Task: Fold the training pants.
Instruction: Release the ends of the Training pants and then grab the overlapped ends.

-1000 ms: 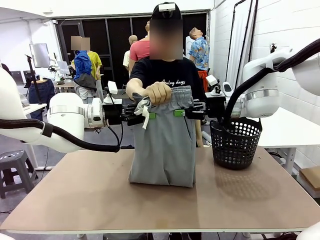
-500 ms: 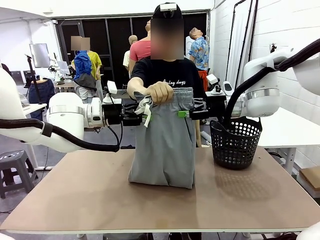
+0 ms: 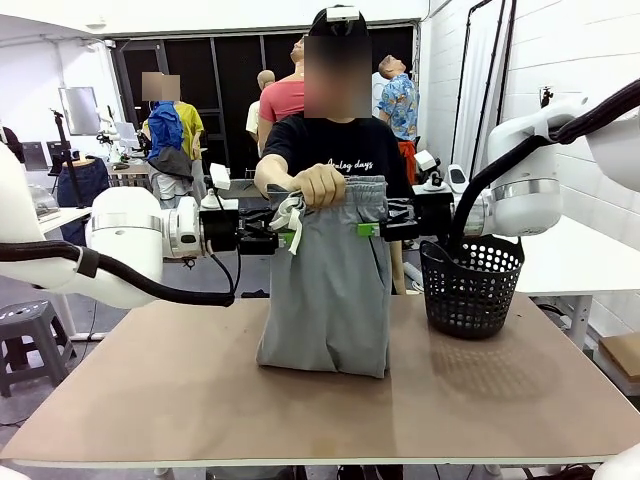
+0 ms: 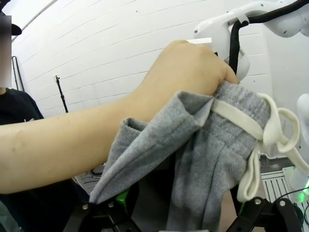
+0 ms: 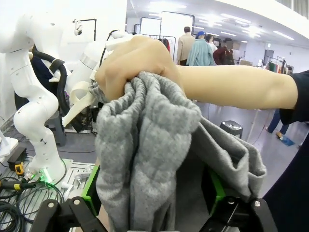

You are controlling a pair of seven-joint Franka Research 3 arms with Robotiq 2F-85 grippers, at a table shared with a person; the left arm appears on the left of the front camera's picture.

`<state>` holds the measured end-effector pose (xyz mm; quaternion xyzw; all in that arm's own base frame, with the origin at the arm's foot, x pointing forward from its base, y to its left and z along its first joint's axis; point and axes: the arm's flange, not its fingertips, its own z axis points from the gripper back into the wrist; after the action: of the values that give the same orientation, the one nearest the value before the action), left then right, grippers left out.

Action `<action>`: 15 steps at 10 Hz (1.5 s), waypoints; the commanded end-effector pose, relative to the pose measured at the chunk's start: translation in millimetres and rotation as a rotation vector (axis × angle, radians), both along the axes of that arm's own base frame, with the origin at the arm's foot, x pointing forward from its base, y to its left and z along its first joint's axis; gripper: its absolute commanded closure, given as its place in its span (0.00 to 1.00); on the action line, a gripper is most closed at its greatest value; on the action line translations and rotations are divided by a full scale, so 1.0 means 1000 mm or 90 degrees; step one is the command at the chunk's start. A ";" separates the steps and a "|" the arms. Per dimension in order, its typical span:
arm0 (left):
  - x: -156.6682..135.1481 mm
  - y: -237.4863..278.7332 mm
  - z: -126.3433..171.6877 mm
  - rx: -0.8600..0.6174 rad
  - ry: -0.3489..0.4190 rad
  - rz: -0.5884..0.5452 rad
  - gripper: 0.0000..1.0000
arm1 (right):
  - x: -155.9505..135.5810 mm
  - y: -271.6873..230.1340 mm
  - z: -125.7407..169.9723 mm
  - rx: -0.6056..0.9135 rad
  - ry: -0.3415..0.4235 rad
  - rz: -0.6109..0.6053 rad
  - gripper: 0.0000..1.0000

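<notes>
Light grey jersey training pants [image 3: 328,290] hang from the person's hand [image 3: 318,185] onto the brown table [image 3: 150,400], apparently borne by it alone, as the jaws of the white left arm [image 3: 130,235] and right arm [image 3: 525,195] stand open astride the cloth.

Left claw [image 3: 289,238] — black, green pads [image 3: 296,239] — on a rounded white arm [image 3: 130,240] with black cable [image 3: 150,286].

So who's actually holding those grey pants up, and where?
The person's hand grips the training pants by the bunched waistband. The left gripper and right gripper stand open on either side, holding nothing.
</notes>
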<state>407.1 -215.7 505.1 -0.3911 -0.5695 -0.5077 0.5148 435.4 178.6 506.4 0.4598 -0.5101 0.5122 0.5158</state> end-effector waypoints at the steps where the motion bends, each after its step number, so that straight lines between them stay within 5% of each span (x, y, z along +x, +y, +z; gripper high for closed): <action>1: -0.008 0.008 0.002 -0.003 0.011 0.046 0.00 | -0.005 0.000 0.000 0.000 -0.014 -0.051 0.00; 12: -0.017 0.031 -0.004 -0.017 -0.003 0.131 0.00 | -0.020 -0.016 -0.002 -0.016 -0.039 -0.142 0.00; 15: -0.013 0.035 -0.005 -0.017 -0.002 0.131 0.00 | -0.018 -0.014 -0.004 -0.001 -0.008 -0.113 0.00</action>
<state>394.3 -179.7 504.9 -0.3449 -0.6016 -0.4519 0.5612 418.9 160.8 508.2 0.3950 -0.5483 0.4785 0.5607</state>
